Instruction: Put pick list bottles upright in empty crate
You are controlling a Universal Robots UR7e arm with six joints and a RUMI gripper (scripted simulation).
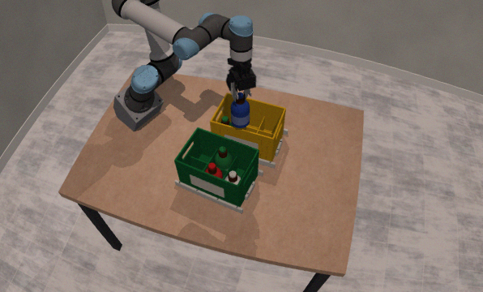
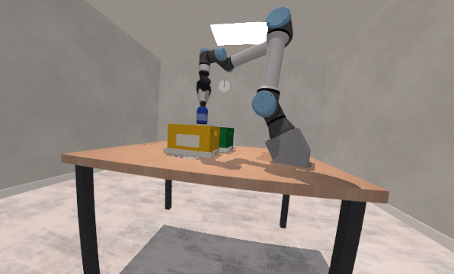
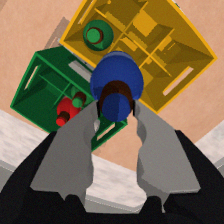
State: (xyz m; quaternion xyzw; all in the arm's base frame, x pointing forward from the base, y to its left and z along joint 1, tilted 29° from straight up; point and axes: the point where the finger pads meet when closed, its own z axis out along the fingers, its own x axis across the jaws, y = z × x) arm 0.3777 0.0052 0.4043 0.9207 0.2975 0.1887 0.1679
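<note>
Above the yellow slatted-floor plastic crate (image 1: 266,149) (image 2: 174,137) (image 3: 197,56): one round-shouldered blue bottle (image 1: 240,113) (image 2: 202,115) (image 3: 116,82), clear of the rim. Clenched on its neck, just under the cap, by the gripper (image 1: 241,95) (image 2: 203,102) (image 3: 116,101); presumably held high there to keep fingers off walls and dividers. Hung upright, apparently ready for a standing placement. Already lodged at the crate's nine o'clock end, top view: one green-capped bottle (image 1: 225,120) (image 3: 95,35). At seven o'clock: green plastic crate (image 1: 185,174) (image 2: 227,138) (image 3: 30,110), likely the source, with green, red and white-capped bottles. Finish: deep blue body, paler blue label band, dark brown neck, blue cap. Pick list: illegible; required count unconfirmed.
</note>
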